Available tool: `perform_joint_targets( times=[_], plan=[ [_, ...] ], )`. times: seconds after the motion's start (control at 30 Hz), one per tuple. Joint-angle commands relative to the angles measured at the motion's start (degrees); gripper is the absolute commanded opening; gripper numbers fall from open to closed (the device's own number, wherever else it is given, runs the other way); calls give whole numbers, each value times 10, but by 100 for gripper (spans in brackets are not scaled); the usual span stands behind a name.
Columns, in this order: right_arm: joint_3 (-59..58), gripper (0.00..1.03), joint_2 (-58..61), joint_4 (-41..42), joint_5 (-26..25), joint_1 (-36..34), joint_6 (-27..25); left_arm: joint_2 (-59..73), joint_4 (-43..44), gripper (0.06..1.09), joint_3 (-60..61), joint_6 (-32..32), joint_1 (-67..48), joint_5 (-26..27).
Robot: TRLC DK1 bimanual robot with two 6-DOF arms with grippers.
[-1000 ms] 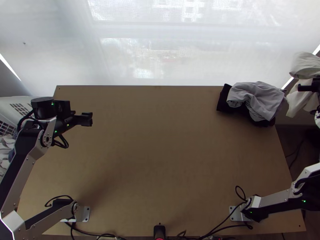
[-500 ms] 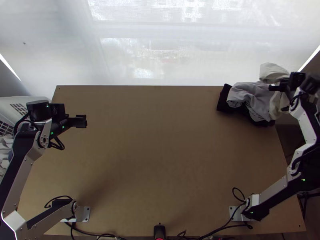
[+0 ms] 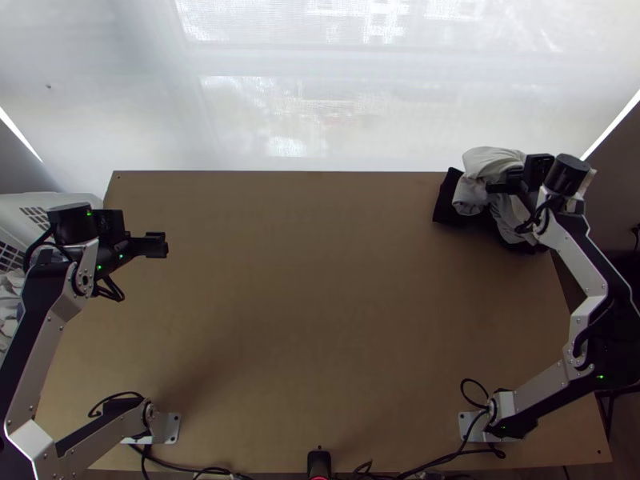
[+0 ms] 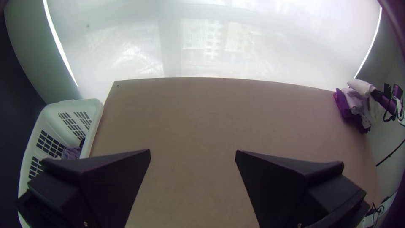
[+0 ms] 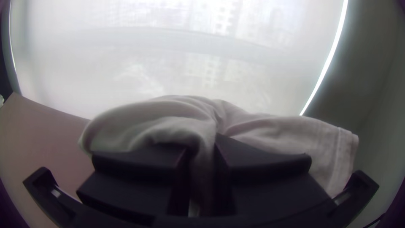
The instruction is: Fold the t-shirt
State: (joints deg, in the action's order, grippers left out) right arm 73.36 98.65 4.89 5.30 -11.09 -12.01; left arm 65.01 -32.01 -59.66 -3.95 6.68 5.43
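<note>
T-shirt, pale and bunched, pinched in our right gripper by the clothes pile, far right on the table; bringing it mid-table likely means going left, toward our wide-spread, empty left gripper.

- Pale, see-through blind behind the table's far edge
- Faint buildings through it, in daylight
- Bright gap at its right side
- Grey wall past the far left corner
- Dark floor by the near right corner
</note>
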Motion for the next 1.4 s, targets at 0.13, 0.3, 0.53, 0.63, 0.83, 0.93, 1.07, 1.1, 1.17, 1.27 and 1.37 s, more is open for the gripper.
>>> perform_joint_targets(
  times=[0.13,0.3,0.53,0.63,0.83,0.93,1.07,1.1,1.17,1.27,1.37],
  plan=[
    [-126,38,18,29,-7,-7,-31,-3,5,104,3,-10,0,0],
    [-148,97,15,14,-10,-31,-35,-3,8,104,11,-16,3,1],
    [-120,98,-88,-41,-9,-41,-47,-14,18,104,36,-13,-3,1],
    [-91,98,-129,-61,-8,-36,-44,-20,25,104,49,-12,-4,1],
    [-39,98,-153,-90,-8,-1,-28,-34,26,104,62,-4,-12,1],
    [-38,98,-128,-88,-9,13,-26,-41,26,104,70,-4,-13,1],
    [-34,98,-73,-78,-9,21,-12,-54,26,104,85,-8,-12,1],
    [-34,98,-57,-79,-10,22,-10,-58,26,104,89,-10,-12,1],
    [-38,98,-17,-78,-12,21,-7,-60,26,104,96,-13,-11,1],
    [-50,98,37,-51,-18,19,-7,-61,26,104,103,-18,-11,1],
    [-43,98,60,-44,-20,15,-7,-62,27,104,103,-21,-11,1]
  ],
)
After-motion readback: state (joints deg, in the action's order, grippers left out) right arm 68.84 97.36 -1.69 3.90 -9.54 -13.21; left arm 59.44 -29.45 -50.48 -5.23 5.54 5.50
